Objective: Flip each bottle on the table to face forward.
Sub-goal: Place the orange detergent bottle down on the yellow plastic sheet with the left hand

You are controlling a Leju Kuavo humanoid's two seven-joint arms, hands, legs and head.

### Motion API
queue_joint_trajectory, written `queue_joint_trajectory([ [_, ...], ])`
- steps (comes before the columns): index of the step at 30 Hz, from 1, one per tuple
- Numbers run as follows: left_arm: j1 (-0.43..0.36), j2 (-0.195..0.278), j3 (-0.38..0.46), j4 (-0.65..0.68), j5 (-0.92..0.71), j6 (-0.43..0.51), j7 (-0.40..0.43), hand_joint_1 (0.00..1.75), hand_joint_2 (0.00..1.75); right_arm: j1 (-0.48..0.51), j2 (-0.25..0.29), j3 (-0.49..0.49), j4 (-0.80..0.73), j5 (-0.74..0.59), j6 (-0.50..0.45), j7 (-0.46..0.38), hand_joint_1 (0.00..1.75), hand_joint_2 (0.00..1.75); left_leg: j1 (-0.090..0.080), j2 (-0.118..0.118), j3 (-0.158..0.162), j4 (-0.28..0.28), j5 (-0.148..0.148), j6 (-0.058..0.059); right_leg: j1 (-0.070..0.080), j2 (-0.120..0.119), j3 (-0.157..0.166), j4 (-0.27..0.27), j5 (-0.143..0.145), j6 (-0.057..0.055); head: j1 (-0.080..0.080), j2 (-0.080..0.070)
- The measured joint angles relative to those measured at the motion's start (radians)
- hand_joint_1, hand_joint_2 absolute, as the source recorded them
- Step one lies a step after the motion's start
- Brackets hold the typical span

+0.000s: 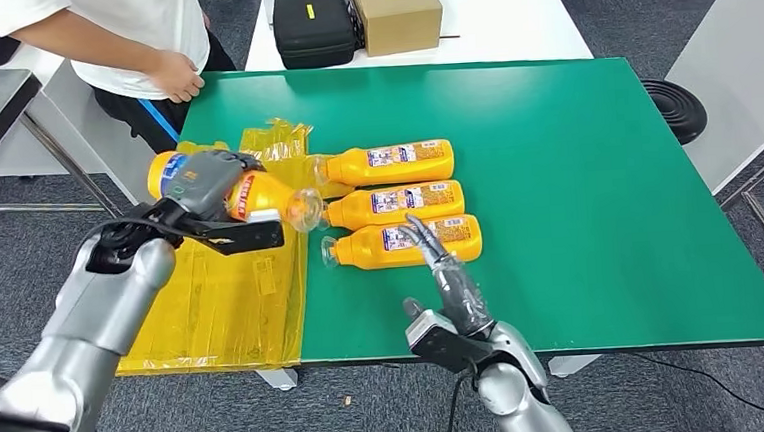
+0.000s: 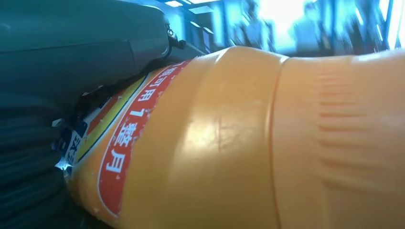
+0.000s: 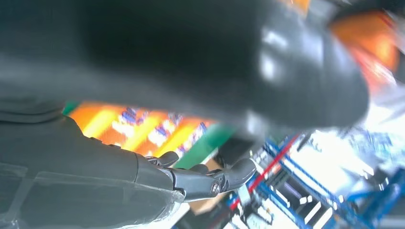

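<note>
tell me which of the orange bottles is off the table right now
The bottle gripped in the left hand, held over the yellow sheet. The other three bottles lie in a row on the green table.

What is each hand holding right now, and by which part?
The left hand grips an orange bottle around its labelled body, near the base. The right hand holds nothing; its fingers are spread above the nearest lying bottle.
</note>
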Motion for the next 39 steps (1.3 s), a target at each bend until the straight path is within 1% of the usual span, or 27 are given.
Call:
queue_joint_trajectory([
  [3,-0.063,0.004,-0.113,0.128,-0.024,-0.050,-0.028,1.75,1.75,0.013,0.001,-0.024,-0.043,-0.008,0.008,-0.003,0.00,1.75,-0.001,0.000,0.000,0.000,0.000,0.000,0.000,0.000,0.000,0.000,0.000,0.000,0.000,0.000],
  [6,-0.091,0.004,-0.208,0.221,-0.034,-0.080,-0.037,1.75,1.75,0.026,0.003,-0.042,-0.073,-0.010,0.013,-0.004,0.00,1.75,-0.001,0.001,0.000,0.000,0.000,0.000,0.000,0.000,0.000,0.000,0.000,0.000,0.000,0.000],
  [12,-0.123,0.002,-0.310,0.325,-0.037,-0.099,-0.036,1.75,1.75,0.041,0.005,-0.061,-0.101,-0.009,0.013,-0.007,0.00,1.75,0.000,0.001,0.000,0.000,0.000,0.000,0.001,0.000,-0.001,0.000,0.000,0.000,0.000,0.000],
  [15,-0.127,-0.006,-0.342,0.367,-0.029,-0.100,-0.005,1.75,1.75,0.051,0.006,-0.066,-0.108,-0.007,0.011,-0.010,0.00,1.75,0.000,0.001,0.000,0.000,0.000,0.000,0.000,0.000,-0.001,0.000,0.000,0.000,0.000,0.000],
  [18,-0.126,-0.021,-0.358,0.404,-0.015,-0.087,0.042,1.75,1.75,0.059,0.010,-0.071,-0.114,-0.006,0.009,-0.014,0.00,1.75,0.000,0.000,-0.001,0.000,0.000,0.000,0.000,0.000,0.000,0.000,0.000,0.000,0.000,0.000],
  [21,-0.126,-0.032,-0.368,0.432,-0.003,-0.072,0.069,1.75,1.75,0.064,0.014,-0.076,-0.117,-0.005,0.009,-0.017,0.00,1.75,-0.001,0.000,-0.001,0.000,0.000,0.000,0.000,0.000,0.000,0.000,0.000,0.000,0.000,0.000],
  [24,-0.126,-0.047,-0.371,0.460,0.029,-0.041,0.134,1.75,1.75,0.069,0.017,-0.083,-0.120,-0.003,0.007,-0.020,0.00,1.75,-0.001,0.000,-0.001,0.000,0.000,0.000,0.000,0.000,0.000,0.000,0.000,0.000,0.000,0.000],
  [27,-0.127,-0.064,-0.361,0.485,0.064,-0.021,0.201,1.75,1.75,0.072,0.020,-0.089,-0.127,0.001,0.006,-0.020,0.00,1.75,-0.001,0.000,-0.001,0.000,0.000,0.000,0.000,0.000,0.000,0.000,0.000,0.000,0.000,0.000],
  [30,-0.127,-0.074,-0.338,0.503,0.097,-0.025,0.247,1.75,1.75,0.078,0.020,-0.092,-0.134,0.009,0.006,-0.017,0.00,1.75,0.000,0.000,-0.001,0.000,0.000,0.000,0.000,0.000,0.000,0.000,0.000,0.000,0.000,0.000],
  [39,-0.127,-0.079,-0.277,0.533,0.149,-0.037,0.277,1.75,1.75,0.087,0.020,-0.096,-0.138,0.013,0.006,-0.015,0.00,1.75,0.000,0.000,-0.001,0.000,0.000,0.000,0.000,0.000,0.000,0.000,0.000,0.000,0.000,0.000],
])
